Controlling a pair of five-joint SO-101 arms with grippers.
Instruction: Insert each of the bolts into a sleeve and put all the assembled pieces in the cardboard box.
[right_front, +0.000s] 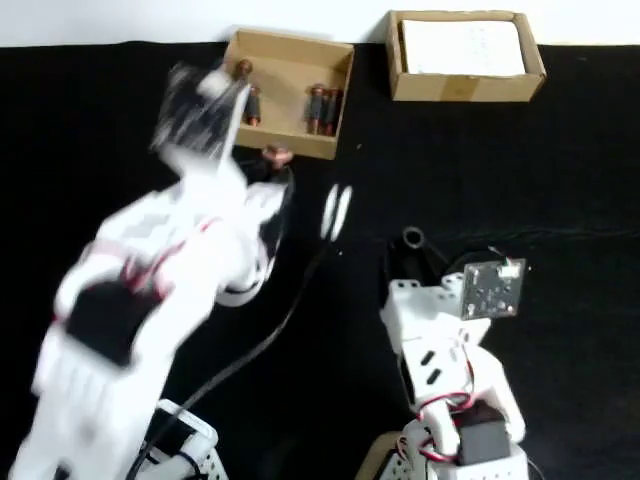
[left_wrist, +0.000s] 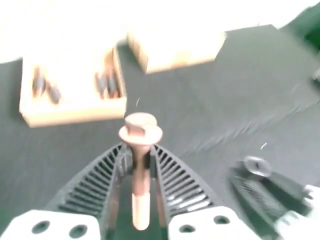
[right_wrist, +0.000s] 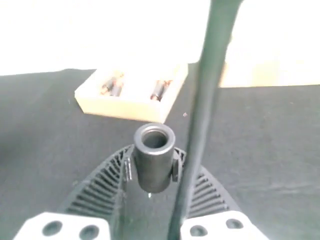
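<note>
Left end effector (left_wrist: 140, 150) gripped the flanged bolt (left_wrist: 141, 190) by its shank; right end effector (right_wrist: 152, 156) clasped the black sleeve (right_wrist: 154, 150), bore open (both short of the cardboard box (right_front: 310, 147)). Axes likely needed aligning before pushing.

Your left gripper (left_wrist: 140, 148) clamps a bolt (left_wrist: 140, 131), arm stretched forward; your right gripper (right_wrist: 153, 150) clasps a sleeve (right_wrist: 154, 161), arm tucked back.

I see a copper-brown bolt (left_wrist: 140, 150) between black, ribbed fingers (left_wrist: 100, 180), and a dark grey sleeve (right_wrist: 154, 157). The cardboard box (right_front: 305, 147) at upper centre is tan (the pieces (right_front: 322, 105) inside look dark and coppery) on a black table cloth (right_front: 520, 180); the left arm (right_front: 170, 260) and right arm (right_front: 445, 350) are white.
</note>
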